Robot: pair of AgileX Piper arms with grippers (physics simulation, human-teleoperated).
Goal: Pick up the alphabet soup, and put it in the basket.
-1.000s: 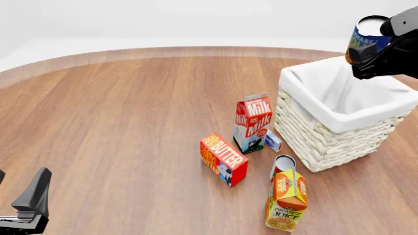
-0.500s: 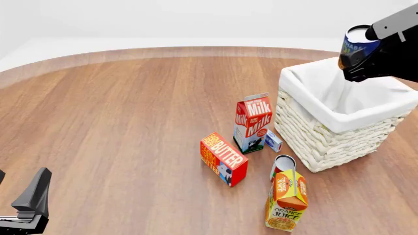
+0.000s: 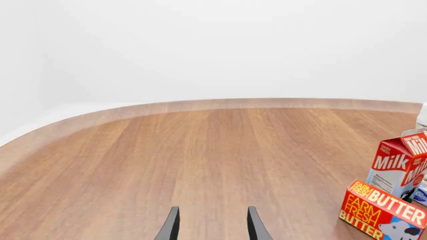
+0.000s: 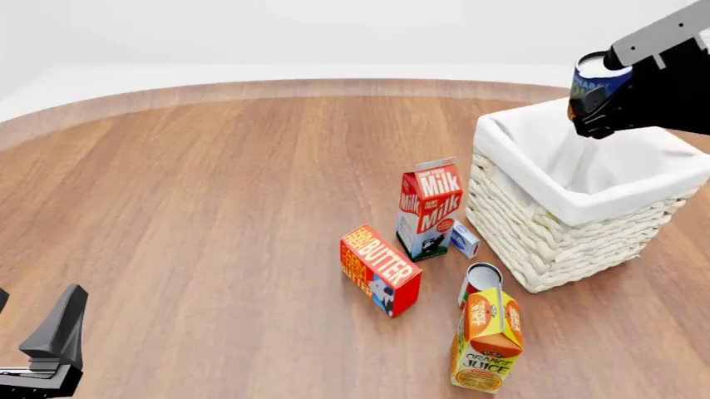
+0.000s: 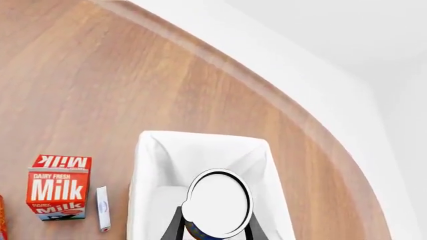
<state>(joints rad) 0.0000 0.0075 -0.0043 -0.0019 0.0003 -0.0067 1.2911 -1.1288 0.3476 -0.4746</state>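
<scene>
Since the earlier frames, right gripper (image 4: 604, 104) has carried the alphabet soup (image 4: 594, 79) leftward, now above the basket (image 4: 521, 220). Fingers clamp the can, held clear of the cloth lining. Step: transport nearly done, release pending. Next move likely needs a short descent into the opening, then unclamping. Left gripper (image 3: 211, 227) spread, holding nothing, parked low

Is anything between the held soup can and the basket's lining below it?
Nothing: in the right wrist view the alphabet soup, held by the right gripper, hangs over the basket, whose white interior shows bare.
</scene>
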